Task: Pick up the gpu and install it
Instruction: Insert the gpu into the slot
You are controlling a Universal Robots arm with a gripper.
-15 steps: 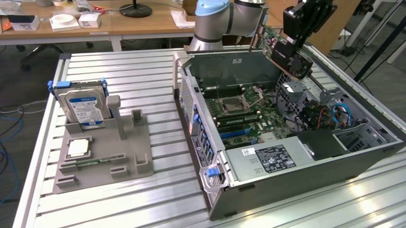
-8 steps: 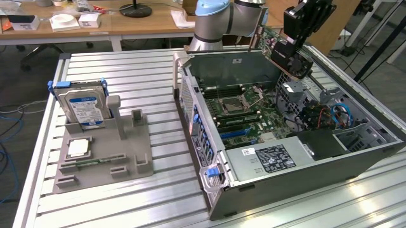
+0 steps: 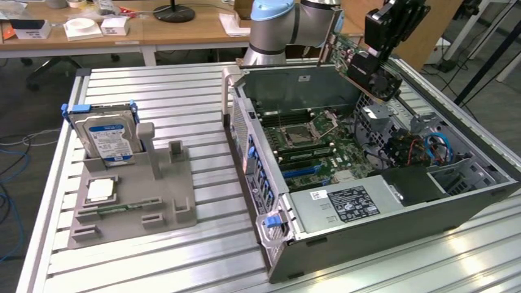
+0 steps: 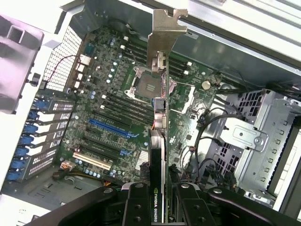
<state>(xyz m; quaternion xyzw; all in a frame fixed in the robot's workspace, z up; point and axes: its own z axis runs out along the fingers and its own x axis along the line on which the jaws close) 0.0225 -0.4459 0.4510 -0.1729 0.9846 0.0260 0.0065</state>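
The gpu [image 3: 364, 66], a green board with a black fan block, hangs tilted in the air above the open computer case [image 3: 366, 201], over its far right part. My gripper [image 3: 382, 36] is shut on its upper edge. In the wrist view the gpu [image 4: 160, 108] runs edge-on away from my gripper [image 4: 159, 207], with its silver end bracket [image 4: 165, 33] at the far end. Below it lies the motherboard [image 4: 117, 108] with a blue slot [image 4: 113, 129] and black slots beside it.
A grey fixture [image 3: 130, 195] on the aluminium table holds a blue-labelled hard drive [image 3: 106, 137], a processor [image 3: 99, 190] and a memory stick [image 3: 122, 209]. Cables [image 3: 431, 146] and a drive cage [image 4: 256, 141] sit inside the case. Desks stand behind.
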